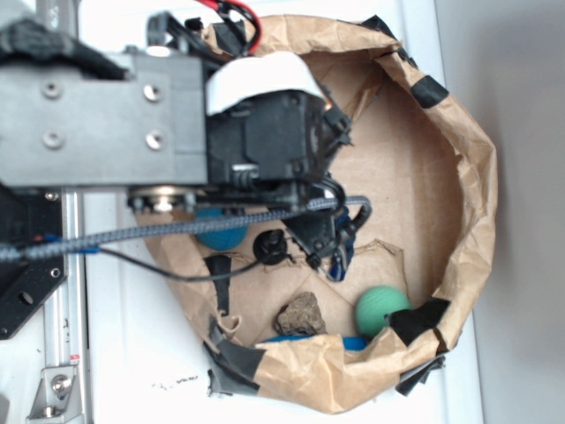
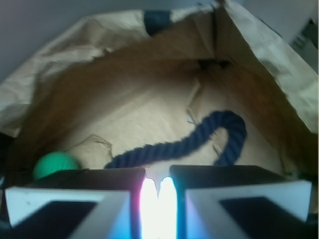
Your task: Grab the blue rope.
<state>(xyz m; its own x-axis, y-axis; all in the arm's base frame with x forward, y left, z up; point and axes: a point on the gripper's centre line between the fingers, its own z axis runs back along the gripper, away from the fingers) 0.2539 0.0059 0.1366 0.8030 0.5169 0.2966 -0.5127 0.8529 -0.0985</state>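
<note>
Gripper (image 2: 157, 199) is hanging inside the paper-lined bin (image 1: 468, 177), its jaws sitting nearly pressed together with only a thin bright slit between them and nothing pinched. The blue rope (image 2: 189, 142) is lying on the bin floor just ahead of the fingertips, hook-curved, apart from the green ball (image 2: 55, 165) off to one side. Likely trouble: jaws this narrow are going to ride down onto the rope and push it aside, and the crumpled paper wall is sitting close enough to snag.

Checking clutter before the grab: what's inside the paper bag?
Inside the paper bag: blue rope, green ball, brown rock, teal ball, partly under the arm. The arm covers part of the floor.
</note>
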